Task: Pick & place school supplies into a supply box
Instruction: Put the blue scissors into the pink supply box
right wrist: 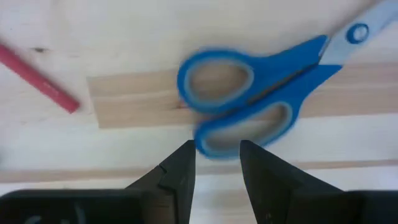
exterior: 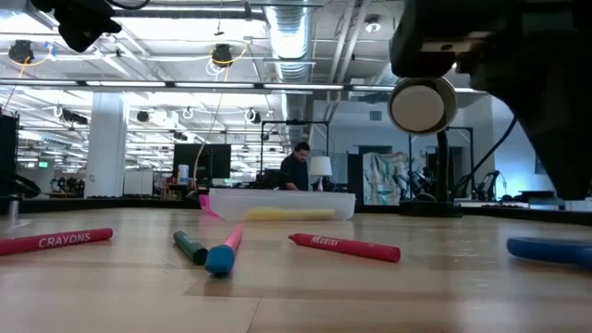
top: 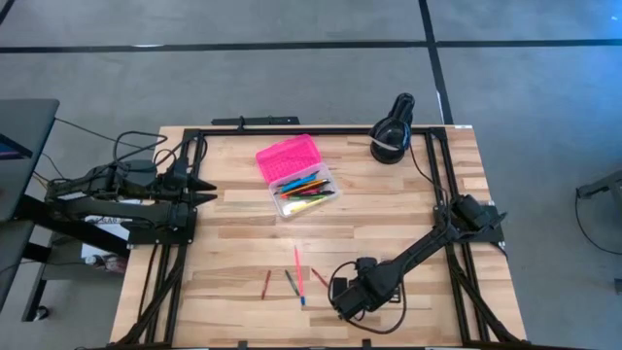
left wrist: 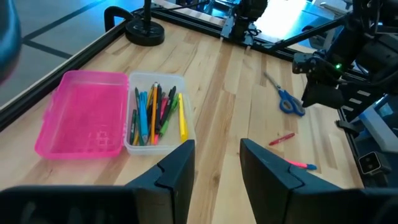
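The left gripper (top: 208, 191) waits with its jaws apart at the table's left edge, facing the open box (top: 297, 177), already partly filled with pens. A few crayons (top: 298, 275) lie loose near the front. The right gripper (top: 342, 299), jaws apart and empty, hangs over the scissors (right wrist: 261, 93), probably lining up a grasp; both wrist views show the handles, hidden under the arm from above.

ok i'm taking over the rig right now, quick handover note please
Right gripper: open, empty, poised over the blue-handled scissors at the table's near edge.
Left gripper: open, empty, waiting at the left side.
Pink-lidded clear plastic supply box: open at table centre.
Done: a batch of coloured pens and pencils in the clear base.
Left: scissors, two red crayons, a green marker and a pink pen with a blue cap lying loose on the wooden table.
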Robot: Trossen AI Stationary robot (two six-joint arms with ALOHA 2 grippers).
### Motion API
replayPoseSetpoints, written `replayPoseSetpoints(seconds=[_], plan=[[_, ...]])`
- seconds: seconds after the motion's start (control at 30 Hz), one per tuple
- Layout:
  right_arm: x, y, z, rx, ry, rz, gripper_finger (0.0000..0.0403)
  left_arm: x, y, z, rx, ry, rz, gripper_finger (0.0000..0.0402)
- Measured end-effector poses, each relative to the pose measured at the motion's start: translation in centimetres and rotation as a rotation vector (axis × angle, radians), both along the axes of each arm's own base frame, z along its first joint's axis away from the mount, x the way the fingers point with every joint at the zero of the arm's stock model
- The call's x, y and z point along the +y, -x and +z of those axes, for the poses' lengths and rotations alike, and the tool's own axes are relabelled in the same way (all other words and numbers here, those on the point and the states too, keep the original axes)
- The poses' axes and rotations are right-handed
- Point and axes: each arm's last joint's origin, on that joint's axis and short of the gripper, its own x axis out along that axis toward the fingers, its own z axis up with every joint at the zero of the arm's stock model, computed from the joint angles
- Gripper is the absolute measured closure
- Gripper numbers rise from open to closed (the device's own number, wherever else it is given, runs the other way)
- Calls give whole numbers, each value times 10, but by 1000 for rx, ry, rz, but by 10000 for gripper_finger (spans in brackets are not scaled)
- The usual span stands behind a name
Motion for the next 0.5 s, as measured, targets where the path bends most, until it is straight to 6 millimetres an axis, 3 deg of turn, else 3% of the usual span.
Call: replayPoseSetpoints(seconds=[0.5], plan=[[-4,16,-3,134,61,36,282,0,0,0,-1,14,1,281]])
